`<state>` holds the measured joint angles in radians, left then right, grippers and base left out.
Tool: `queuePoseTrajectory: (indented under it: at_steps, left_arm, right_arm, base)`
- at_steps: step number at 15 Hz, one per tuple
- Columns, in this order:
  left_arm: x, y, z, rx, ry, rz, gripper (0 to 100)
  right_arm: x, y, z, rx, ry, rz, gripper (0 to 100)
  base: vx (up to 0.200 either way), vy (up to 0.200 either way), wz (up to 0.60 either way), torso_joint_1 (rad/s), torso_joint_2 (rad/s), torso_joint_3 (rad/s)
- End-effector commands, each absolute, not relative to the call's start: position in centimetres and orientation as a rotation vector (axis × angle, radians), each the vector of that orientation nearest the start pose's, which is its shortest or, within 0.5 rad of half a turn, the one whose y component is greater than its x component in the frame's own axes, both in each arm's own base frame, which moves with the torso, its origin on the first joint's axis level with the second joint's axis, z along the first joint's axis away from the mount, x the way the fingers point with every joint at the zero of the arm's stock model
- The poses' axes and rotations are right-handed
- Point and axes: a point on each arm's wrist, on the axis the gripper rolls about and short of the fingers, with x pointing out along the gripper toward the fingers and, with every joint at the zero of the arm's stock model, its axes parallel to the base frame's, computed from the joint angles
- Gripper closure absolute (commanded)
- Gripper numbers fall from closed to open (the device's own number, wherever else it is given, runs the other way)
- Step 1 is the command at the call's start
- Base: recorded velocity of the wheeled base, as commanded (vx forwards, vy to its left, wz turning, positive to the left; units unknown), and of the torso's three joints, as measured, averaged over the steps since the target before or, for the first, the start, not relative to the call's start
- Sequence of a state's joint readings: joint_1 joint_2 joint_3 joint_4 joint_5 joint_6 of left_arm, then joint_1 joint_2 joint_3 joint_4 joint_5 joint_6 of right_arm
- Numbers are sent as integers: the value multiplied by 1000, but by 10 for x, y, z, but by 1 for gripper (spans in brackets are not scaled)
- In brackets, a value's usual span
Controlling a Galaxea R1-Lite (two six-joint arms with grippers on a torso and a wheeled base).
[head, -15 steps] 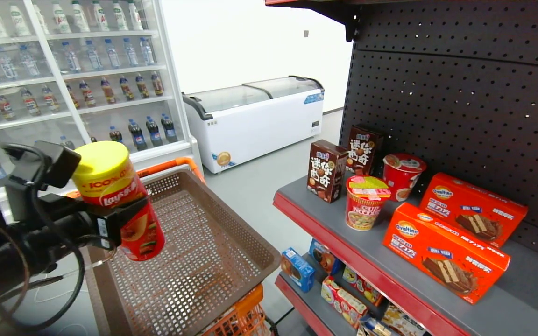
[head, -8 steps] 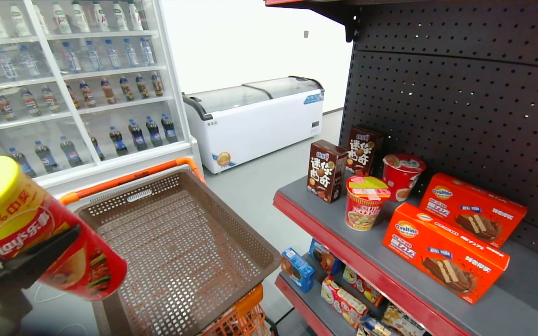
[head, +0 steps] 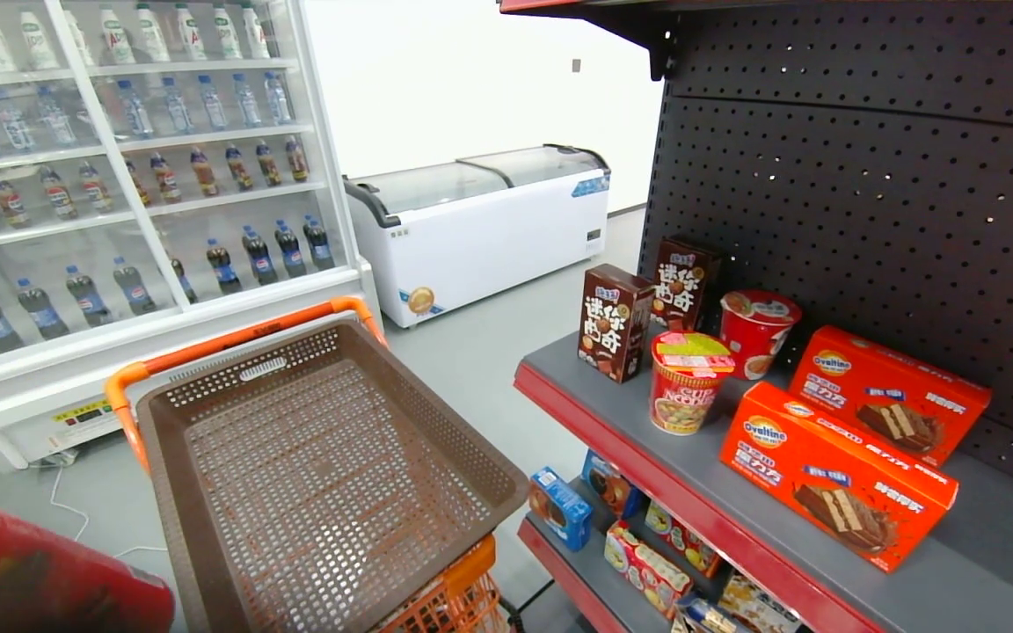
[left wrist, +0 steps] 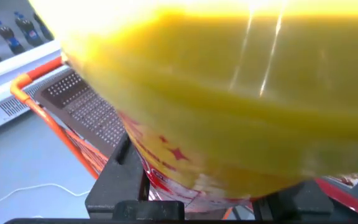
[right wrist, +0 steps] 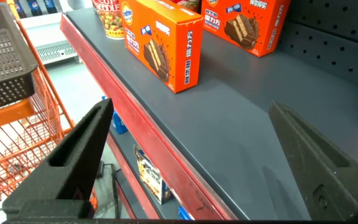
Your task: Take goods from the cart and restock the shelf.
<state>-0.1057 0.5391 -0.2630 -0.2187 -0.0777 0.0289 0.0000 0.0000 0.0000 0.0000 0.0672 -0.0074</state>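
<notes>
My left gripper (left wrist: 197, 200) pinches the can (left wrist: 216, 93); its yellow lid crowds my wrist camera and its print is too close to read. In the head view its red body is cut off beside the basket (head: 471, 457). My right gripper (right wrist: 191, 111) is spread over the shelf's (right wrist: 229, 146) bare board, near the front edge, with the boxes (right wrist: 166, 43) beyond.

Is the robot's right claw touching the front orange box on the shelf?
Apart. The right wrist view shows the right claw open, with a stretch of bare grey shelf between its fingertips and the front orange box.
</notes>
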Motion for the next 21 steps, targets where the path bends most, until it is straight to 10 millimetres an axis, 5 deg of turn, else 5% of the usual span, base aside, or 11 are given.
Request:
queuePoseTrajectory:
  at_steps: [1, 9, 21]
  left_arm:
    - [17, -4, 157, 28, 22, -184, 100]
    - [-14, 0, 138, 39, 43, -165, 100]
    - [-29, 2, 121, 33, 22, -191, 100]
  right_arm:
    - [-23, 2, 75, -8, 0, 67, 0]
    - [-23, 2, 75, -8, 0, 67, 0]
    - [-23, 2, 75, -8, 0, 67, 0]
  base:
    - [0, 0, 0, 0, 0, 0]
    - [0, 0, 0, 0, 0, 0]
    - [0, 0, -100, 1, 1, 0]
